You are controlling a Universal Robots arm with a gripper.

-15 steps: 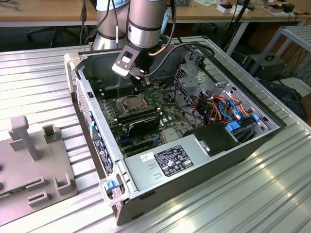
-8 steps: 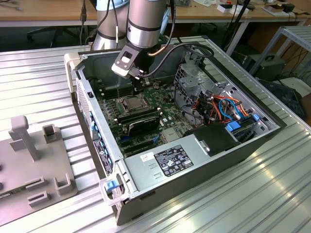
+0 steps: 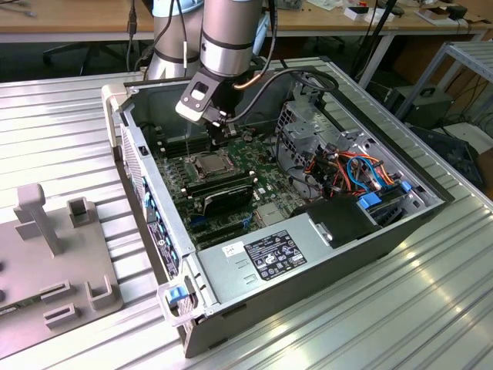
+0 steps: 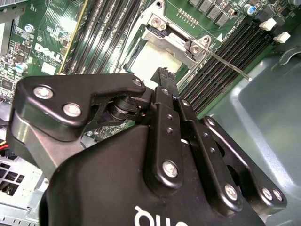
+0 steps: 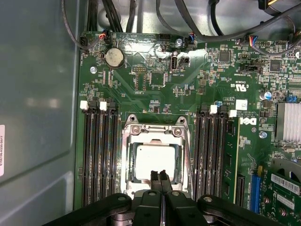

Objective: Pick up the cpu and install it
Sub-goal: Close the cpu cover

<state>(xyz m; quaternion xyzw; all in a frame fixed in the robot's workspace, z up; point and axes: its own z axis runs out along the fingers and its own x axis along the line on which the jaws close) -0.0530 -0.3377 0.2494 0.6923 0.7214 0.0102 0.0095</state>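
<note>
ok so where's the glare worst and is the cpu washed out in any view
Second wrist view: the cpu is blown near white. First wrist view: it is pale with clear edges, and the motherboard shows a bright sheen. Exterior view: the table slats glare, the case interior is darker.

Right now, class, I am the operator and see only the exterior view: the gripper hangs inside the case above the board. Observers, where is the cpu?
Observer: In the first wrist view the cpu lies flat in the socket.
Operator: And the gripper?
Observer: It is shut, tips together over the cpu's edge nearest it. I cannot tell if they touch it.
Operator: Is the socket latched?
Observer: In the second wrist view a thin lever juts from the socket's corner out over the memory slots.
</note>
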